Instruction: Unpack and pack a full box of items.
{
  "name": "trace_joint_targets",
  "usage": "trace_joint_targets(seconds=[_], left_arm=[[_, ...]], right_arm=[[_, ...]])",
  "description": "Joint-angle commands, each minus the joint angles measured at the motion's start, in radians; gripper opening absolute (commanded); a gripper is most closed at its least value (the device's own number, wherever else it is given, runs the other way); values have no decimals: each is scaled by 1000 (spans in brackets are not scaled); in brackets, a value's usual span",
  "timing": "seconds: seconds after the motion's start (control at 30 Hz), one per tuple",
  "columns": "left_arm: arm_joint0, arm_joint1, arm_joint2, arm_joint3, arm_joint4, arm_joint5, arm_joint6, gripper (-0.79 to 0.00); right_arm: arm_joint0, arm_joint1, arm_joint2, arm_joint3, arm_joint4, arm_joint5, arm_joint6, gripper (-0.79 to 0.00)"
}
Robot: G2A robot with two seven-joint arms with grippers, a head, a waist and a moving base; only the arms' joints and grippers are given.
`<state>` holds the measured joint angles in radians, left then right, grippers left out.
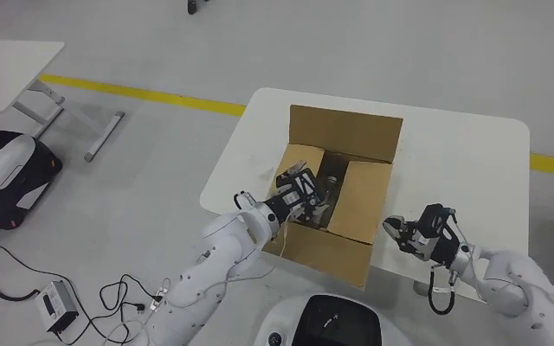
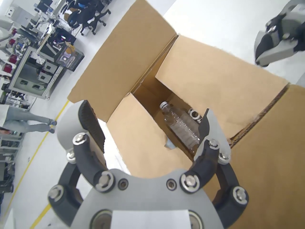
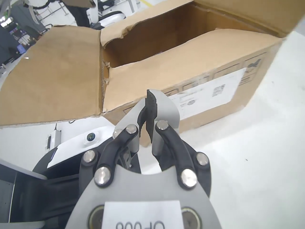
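The top camera is looking steeply down from above the arms at the table (image 1: 467,147) and box (image 1: 346,130); the left wrist camera is hanging close above the box, peering past the left gripper (image 2: 145,108) into it; the right wrist camera is sitting low over the table, facing the box's side past the right gripper (image 3: 149,103); all three are sharing the box.

The clear plastic bottle (image 2: 181,126) in the brown cardboard box (image 2: 214,72) is partly covered by a flap and one jaw of the left gripper (image 2: 145,110) (its lower end hidden). The white-ringed thing (image 2: 195,114) beside it is too hidden to identify. The box's white label (image 3: 209,94) has print too small to read.
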<state>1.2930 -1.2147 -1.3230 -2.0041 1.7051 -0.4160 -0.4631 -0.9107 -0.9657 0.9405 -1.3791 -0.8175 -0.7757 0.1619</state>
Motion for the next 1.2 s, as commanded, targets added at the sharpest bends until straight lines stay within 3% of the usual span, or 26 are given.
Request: trace_joint_targets(seconds=[0.0, 0.13, 0.6, 0.73, 0.97, 1.17], left_arm=[[-31, -3, 29, 27, 29, 11, -46, 0], [-78, -11, 89, 69, 83, 22, -121, 0], [-78, -11, 89, 69, 83, 22, -121, 0], [-72, -13, 100, 110, 126, 72, -112, 0], [-140, -28, 198, 224, 337, 170, -203, 0], [-161, -41, 231, 268, 370, 190, -243, 0]], right_arm=[[-3, 7, 34, -15, -10, 6, -1, -785], [-16, 21, 101, -56, -23, 17, 3, -785], [-73, 29, 152, -124, -9, 14, 60, -785], [-67, 25, 148, -119, -8, 13, 71, -785], [-63, 23, 157, -119, -22, 15, 79, -785], [-80, 22, 164, -122, -23, 13, 80, -785]])
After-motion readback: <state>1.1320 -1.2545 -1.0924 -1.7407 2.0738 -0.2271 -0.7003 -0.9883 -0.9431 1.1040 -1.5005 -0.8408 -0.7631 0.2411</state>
